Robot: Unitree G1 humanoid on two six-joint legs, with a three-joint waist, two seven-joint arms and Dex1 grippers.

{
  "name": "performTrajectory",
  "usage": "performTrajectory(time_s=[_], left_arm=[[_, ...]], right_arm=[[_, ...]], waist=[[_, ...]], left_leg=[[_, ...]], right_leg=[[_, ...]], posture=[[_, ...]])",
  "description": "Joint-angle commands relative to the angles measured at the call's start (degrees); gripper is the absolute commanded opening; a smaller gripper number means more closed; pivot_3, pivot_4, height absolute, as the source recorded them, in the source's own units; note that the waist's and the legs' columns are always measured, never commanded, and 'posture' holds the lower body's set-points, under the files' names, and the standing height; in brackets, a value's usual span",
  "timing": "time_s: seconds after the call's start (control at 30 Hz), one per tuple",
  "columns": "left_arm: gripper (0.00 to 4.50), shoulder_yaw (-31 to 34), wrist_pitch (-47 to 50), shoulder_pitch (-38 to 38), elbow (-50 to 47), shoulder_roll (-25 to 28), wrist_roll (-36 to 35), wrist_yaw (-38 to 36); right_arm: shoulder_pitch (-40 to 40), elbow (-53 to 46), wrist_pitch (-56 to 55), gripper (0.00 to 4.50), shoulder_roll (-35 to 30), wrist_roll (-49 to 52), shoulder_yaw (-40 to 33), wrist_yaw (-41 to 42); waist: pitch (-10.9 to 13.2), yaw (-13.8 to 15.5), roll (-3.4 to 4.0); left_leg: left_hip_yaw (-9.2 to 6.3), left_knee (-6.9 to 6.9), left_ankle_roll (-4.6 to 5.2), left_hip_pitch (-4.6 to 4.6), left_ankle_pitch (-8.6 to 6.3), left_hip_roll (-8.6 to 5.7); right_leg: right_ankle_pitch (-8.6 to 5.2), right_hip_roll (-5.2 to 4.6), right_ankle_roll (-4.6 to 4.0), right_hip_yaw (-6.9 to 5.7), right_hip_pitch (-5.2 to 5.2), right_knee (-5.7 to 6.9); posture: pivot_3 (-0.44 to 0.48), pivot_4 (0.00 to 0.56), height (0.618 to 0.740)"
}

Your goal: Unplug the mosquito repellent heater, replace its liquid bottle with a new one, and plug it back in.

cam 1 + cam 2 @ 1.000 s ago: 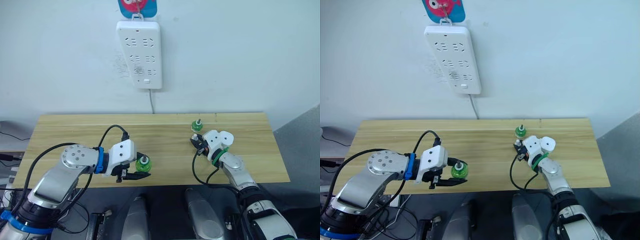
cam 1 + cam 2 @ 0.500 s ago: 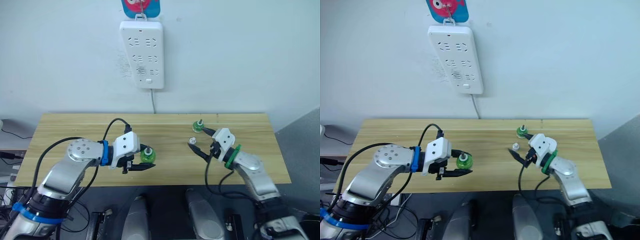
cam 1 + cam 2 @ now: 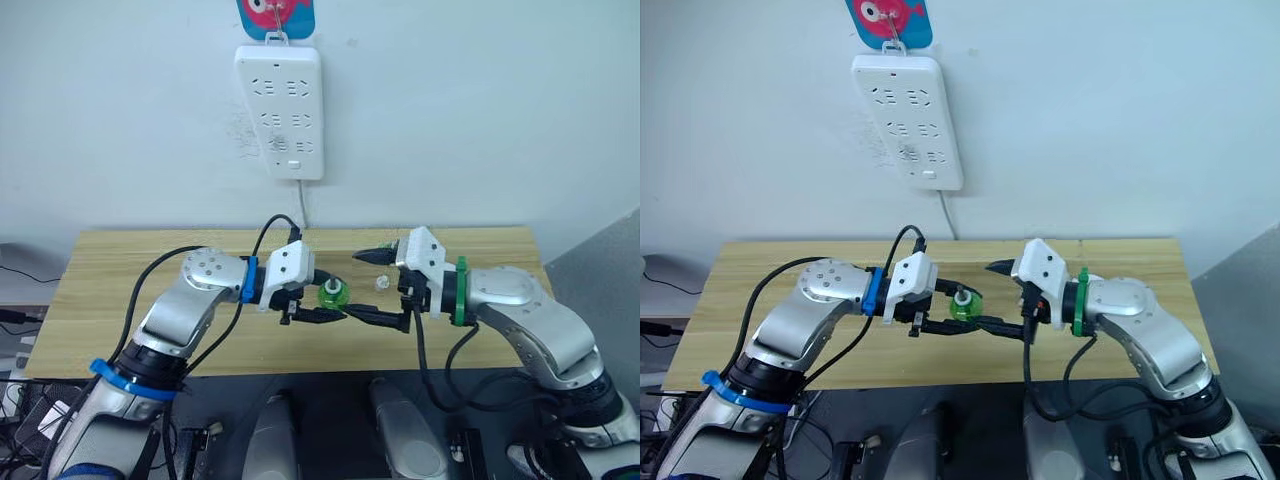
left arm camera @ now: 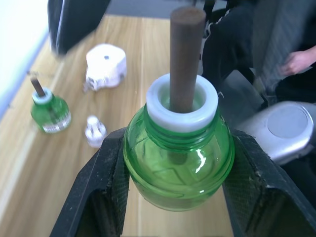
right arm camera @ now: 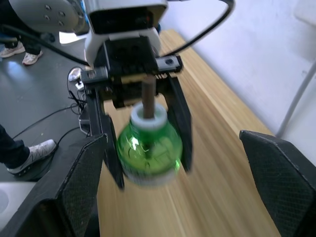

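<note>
- The left hand (image 3: 322, 303) is clenched on a green bottle (image 3: 333, 294) with an uncapped neck and a brown wick, one black finger on each side of its round body, and holds it above the front part of the desk (image 3: 120, 270).
- This bottle has a white collar at the neck, and the wick (image 4: 186, 54) stands straight up out of it.
- The right hand (image 3: 375, 287) is released, its two fingers spread wide; one fingertip is above and one below, just beside the held bottle, but they do not touch it.
- In the left wrist view, the white mosquito repellent heater (image 4: 105, 65) lies on the desk, unplugged.
- Near the heater stands a second green bottle (image 4: 49, 110) with a thin dark wick; it is upright and well apart from the held one.
- A small white cap (image 4: 95, 131) lies on the desk near that second bottle and the heater.
- I cannot tell from the pictures which of the two bottles is the new one.
- A white power strip (image 3: 281, 108) hangs on the wall above the desk, with its cable (image 3: 303, 205) going down behind the desk edge.
- A person's hand (image 4: 298, 60) is seen beyond the desk in the left wrist view.
</note>
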Motion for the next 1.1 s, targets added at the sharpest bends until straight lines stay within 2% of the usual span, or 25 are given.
performTrajectory(time_s=[0.03,0.07,0.17,0.43,0.7,1.1], left_arm=[[2.28,0.0,-1.2,-0.8,0.0,-0.4,-0.2,-0.5],[2.28,0.1,-1.2,-1.0,0.2,-0.5,-0.3,-0.5],[2.28,0.2,-1.1,-1.4,0.6,-0.7,-0.4,-0.6],[2.28,0.5,-0.5,-2.2,1.2,-1.7,-0.7,-0.2],[2.28,0.5,-0.7,-2.5,1.3,-2.2,-0.6,-0.1],[2.28,3.5,-1.4,-1.8,0.8,-4.3,-2.2,2.6]], right_arm=[[-0.5,-1.1,0.1,4.50,0.9,0.1,0.5,-0.7],[-0.6,-0.7,-0.5,4.50,1.0,-0.6,0.8,-0.8],[-0.8,0.1,-1.8,3.92,1.3,-1.7,1.3,-1.0],[-1.0,0.6,-2.1,0.95,2.9,-3.2,3.1,-1.4],[-2.3,1.4,-0.7,0.86,3.8,-2.4,2.7,-1.5],[-0.7,2.4,-4.5,0.86,3.3,-1.7,0.3,0.5]], waist=[[-0.1,-0.3,-0.01],[-0.1,-0.4,-0.01],[-0.2,-0.5,-0.04],[-0.2,-0.6,-0.06],[-0.3,-0.6,-0.06],[-0.5,-0.6,-0.05]], left_leg=[[0.00,0.00,0.00,0.00,0.00,0.00],[-0.02,0.00,0.00,0.00,0.00,0.00],[-0.04,0.01,0.00,0.01,0.00,0.00],[-0.07,0.00,0.00,0.00,0.00,0.00],[-0.09,0.02,0.00,0.00,0.00,0.00],[-0.11,0.04,0.00,0.00,0.00,0.00]], right_leg=[[0.00,0.00,0.00,0.00,0.00,0.01],[0.00,0.00,-0.01,-0.02,0.00,0.02],[0.00,0.00,-0.01,-0.03,0.00,0.04],[0.00,0.00,-0.01,-0.06,0.00,0.05],[0.01,0.00,-0.01,-0.08,0.01,0.06],[0.01,0.00,-0.02,-0.11,0.02,0.08]], posture=[[-0.272,0.244,0.740],[-0.271,0.242,0.740],[-0.269,0.241,0.740],[-0.269,0.240,0.740],[-0.270,0.237,0.740],[-0.264,0.233,0.740]])
